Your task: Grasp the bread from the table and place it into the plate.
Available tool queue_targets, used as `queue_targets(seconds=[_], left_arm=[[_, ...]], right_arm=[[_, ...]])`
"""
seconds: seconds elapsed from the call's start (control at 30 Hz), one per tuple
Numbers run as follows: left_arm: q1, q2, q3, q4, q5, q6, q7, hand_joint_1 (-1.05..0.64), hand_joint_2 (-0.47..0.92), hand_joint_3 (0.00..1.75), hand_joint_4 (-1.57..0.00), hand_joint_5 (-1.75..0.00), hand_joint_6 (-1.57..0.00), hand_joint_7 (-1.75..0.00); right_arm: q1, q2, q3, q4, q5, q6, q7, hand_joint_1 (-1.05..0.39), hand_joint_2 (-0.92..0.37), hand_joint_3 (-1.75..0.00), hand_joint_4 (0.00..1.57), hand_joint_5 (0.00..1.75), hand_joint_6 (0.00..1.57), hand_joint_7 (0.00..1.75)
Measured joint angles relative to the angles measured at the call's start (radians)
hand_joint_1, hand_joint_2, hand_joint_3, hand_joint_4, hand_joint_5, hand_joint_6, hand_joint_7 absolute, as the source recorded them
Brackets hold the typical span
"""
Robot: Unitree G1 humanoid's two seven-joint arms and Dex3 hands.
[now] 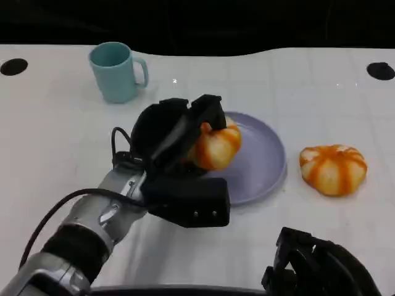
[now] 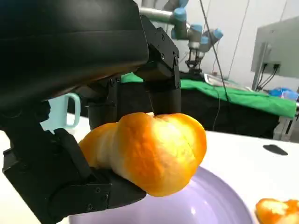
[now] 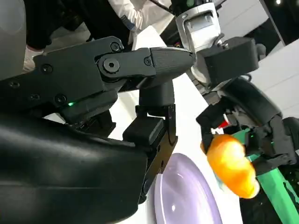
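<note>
Here the left hand (image 1: 179, 139) reaches across the white bench (image 1: 55, 142) and holds an orange-and-white bread roll (image 1: 216, 145) over the near-left part of the lavender plate (image 1: 262, 163). In the left wrist view its black fingers (image 2: 161, 81) press the top of the roll (image 2: 149, 151) while another part of the hand cradles it from below, so the bread is clamped between them; the plate's surface (image 2: 205, 205) lies beneath, and a gap appears between the bread and the plate, though whether it is truly clear cannot be told for certain. The right wrist view shows the same roll (image 3: 231, 165) gripped by the left hand (image 3: 252, 135) above the plate (image 3: 182, 196). A second roll (image 1: 333, 168) with orange stripes rests on the bench to the right of the plate, just apart from its rim; its edge also shows in the left wrist view (image 2: 278, 212). A teal mug (image 1: 116, 71) stands upright on the far-left side of the bench, well apart from the plate. The right hand (image 1: 321, 265) sits low at the near-right edge, holding nothing; its fingers (image 3: 154, 126) are closed with nothing between them.
</note>
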Motion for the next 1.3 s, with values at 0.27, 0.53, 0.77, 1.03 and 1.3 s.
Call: queue_targets(seconds=[0.27,0.53,0.77,1.03,1.3], left_arm=[[-0.049,-0.017,-0.021,0.039,-0.008,0.044,-0.121,-0.47,0.92,0.20,-0.53,-0.71,-0.56,-0.02],[-0.055,0.006,-0.028,-0.062,-0.012,0.128,-0.323,-0.91,0.92,0.37,-0.21,-0.13,-0.12,0.00],[-0.052,0.040,-0.052,-0.156,-0.002,0.187,-0.443,-1.04,0.92,0.46,-0.16,-0.10,-0.05,0.00],[0.029,0.083,-0.029,-0.282,-0.034,0.182,-0.465,-0.89,0.92,0.39,-0.29,-0.17,-0.15,-0.05],[0.219,0.105,0.115,-0.434,-0.293,0.029,-0.474,-0.62,0.92,0.27,-0.48,-0.41,-0.43,-0.11]], right_arm=[[0.000,-0.001,-0.003,0.001,-0.001,-0.003,0.005,-0.71,-0.92,-0.23,0.86,1.62,0.77,1.42],[0.004,-0.001,-0.004,0.000,-0.005,-0.018,0.005,-0.71,-0.92,-0.25,0.86,1.62,0.76,1.42],[0.008,-0.001,-0.005,-0.001,-0.005,-0.021,0.009,-0.70,-0.92,-0.25,0.85,1.62,0.75,1.43],[0.010,-0.002,-0.006,-0.011,-0.005,-0.021,0.010,-0.71,-0.92,-0.25,0.85,1.63,0.76,1.43],[0.016,-0.004,-0.009,-0.013,0.000,-0.020,0.016,-0.70,-0.92,-0.24,0.86,1.62,0.75,1.40]])
